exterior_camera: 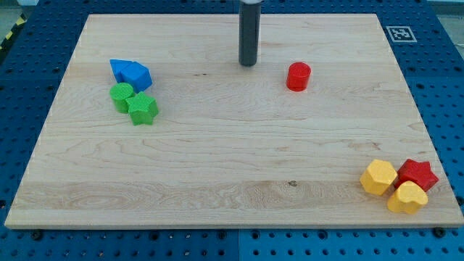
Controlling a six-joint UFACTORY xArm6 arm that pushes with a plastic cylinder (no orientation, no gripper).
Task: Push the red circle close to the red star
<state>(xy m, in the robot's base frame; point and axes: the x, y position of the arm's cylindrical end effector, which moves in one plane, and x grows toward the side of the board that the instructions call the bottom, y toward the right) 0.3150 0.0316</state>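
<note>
**Lining up behind the red circle**

Far left on the surface [217, 167]: blue block [130, 72], with green circle [122, 93] and green star [143, 109] just in front. Far centre: my tip [249, 64], a bare rod, nothing to open or close as end effector, left of the red circle [298, 76] and apart from it. Near right corner: yellow hexagon [379, 177], yellow heart [407, 197], red star [417, 175], clustered and touching. Step in hand, seemingly: approach. Next move probably: contact at the circle's far-left side, then a long diagonal push toward the star, clear of the yellow blocks.
</note>
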